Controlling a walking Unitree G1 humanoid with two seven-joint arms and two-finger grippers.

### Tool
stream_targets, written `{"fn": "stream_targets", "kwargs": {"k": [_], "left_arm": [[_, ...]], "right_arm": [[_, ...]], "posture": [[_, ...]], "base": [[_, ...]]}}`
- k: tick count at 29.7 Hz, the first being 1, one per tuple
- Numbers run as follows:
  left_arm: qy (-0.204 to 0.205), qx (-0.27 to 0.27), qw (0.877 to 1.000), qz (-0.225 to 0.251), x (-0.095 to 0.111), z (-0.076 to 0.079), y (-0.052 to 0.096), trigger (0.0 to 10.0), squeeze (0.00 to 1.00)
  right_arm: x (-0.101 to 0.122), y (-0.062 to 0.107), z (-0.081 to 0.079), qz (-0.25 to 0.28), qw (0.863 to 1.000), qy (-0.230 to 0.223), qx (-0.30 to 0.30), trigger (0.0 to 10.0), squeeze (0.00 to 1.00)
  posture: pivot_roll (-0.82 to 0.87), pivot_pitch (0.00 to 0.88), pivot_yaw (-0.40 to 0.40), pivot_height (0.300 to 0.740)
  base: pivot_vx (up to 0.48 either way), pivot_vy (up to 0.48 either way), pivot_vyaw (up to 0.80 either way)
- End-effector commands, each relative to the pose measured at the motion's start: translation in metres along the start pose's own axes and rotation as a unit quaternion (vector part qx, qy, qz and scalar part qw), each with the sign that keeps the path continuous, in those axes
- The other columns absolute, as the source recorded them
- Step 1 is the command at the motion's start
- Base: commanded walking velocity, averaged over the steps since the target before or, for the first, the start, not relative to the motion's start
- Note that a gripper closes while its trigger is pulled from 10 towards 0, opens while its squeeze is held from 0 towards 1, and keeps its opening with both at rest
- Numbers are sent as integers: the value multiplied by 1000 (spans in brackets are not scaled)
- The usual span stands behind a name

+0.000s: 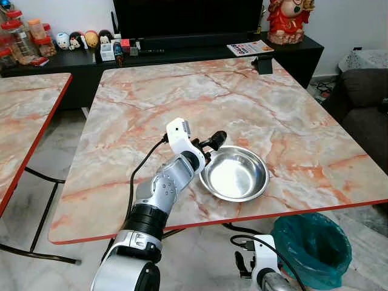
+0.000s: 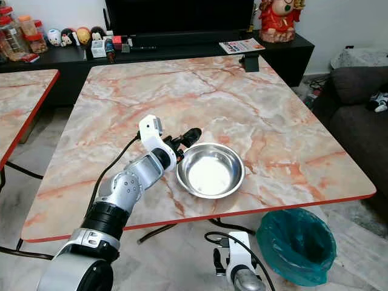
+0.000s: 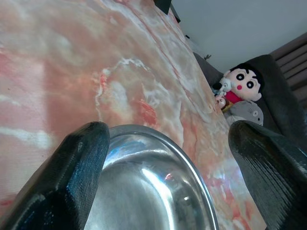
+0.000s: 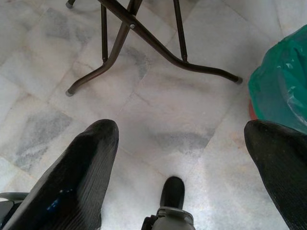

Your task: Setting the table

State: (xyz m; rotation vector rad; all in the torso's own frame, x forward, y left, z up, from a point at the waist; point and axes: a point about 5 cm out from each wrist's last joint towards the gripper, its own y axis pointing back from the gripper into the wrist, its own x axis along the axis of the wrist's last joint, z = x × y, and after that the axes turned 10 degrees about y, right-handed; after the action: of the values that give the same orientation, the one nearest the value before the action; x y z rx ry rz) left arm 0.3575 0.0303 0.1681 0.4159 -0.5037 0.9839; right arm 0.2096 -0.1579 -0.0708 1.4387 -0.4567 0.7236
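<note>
A shiny steel bowl point(image 1: 235, 174) stands empty near the front edge of the pink marble table point(image 1: 182, 91). My left gripper point(image 1: 213, 141) reaches over the table to the bowl's far left rim. In the left wrist view its two black fingers point(image 3: 81, 158) stand wide apart, open, with the bowl's rim point(image 3: 158, 139) between them and ungripped. My right arm point(image 1: 262, 264) hangs below the table front. The right gripper point(image 4: 181, 129) is open and points down at the tiled floor.
A bin with a green bag point(image 1: 312, 245) stands on the floor at the front right, by the table's legs point(image 4: 144, 33). A second marble table point(image 1: 24, 115) is to the left, a dark sofa point(image 1: 364, 109) to the right. A black console point(image 1: 73, 60) with jars and figurines runs behind.
</note>
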Motion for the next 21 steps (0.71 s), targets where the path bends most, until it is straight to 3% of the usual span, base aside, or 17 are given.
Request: {"fn": "stream_targets", "kwargs": {"k": [1, 3, 4, 5, 6, 13, 15, 16, 21], "left_arm": [[45, -77, 995, -39, -36, 62, -14, 10000, 1000], [45, -77, 995, -39, -36, 62, -14, 10000, 1000], [-81, 15, 989, 120, 12, 2, 6, 10000, 0], [-268, 82, 920, 272, 59, -46, 52, 10000, 0], [-309, 88, 900, 295, 66, -51, 62, 10000, 0], [-312, 86, 899, 296, 65, -51, 61, 10000, 0], [-316, 85, 896, 300, 65, -51, 61, 10000, 0], [-328, 83, 888, 311, 62, -52, 63, 10000, 0], [-344, 97, 881, 311, 60, -63, 67, 10000, 0]], "right_arm": [[1, 0, 0, -2, 1000, -4, -2, 10000, 0], [1, 0, 0, -2, 1000, -4, -2, 10000, 0], [3, -1, -1, 6, 1000, -6, 0, 10000, 0], [6, -1, -1, 15, 1000, -8, 1, 10000, 0], [7, -1, -2, 17, 1000, -8, 2, 10000, 0], [7, -1, -2, 17, 1000, -9, 1, 10000, 0], [7, -1, -2, 17, 1000, -9, 1, 10000, 0], [7, -1, -2, 18, 1000, -9, 1, 10000, 0], [7, -1, -2, 19, 1000, -9, 2, 10000, 0]], "posture": [[1, 0, 0, 736], [1, 0, 0, 736], [39, 0, 0, 736], [39, 0, 0, 736], [39, 0, 0, 736], [38, 0, 0, 736], [38, 0, 0, 736], [39, 0, 0, 736], [41, 0, 0, 736]], "base": [[0, 0, 0], [0, 0, 0], [0, 0, 0], [0, 0, 0], [0, 0, 0], [0, 0, 0], [0, 0, 0], [0, 0, 0], [0, 0, 0]]}}
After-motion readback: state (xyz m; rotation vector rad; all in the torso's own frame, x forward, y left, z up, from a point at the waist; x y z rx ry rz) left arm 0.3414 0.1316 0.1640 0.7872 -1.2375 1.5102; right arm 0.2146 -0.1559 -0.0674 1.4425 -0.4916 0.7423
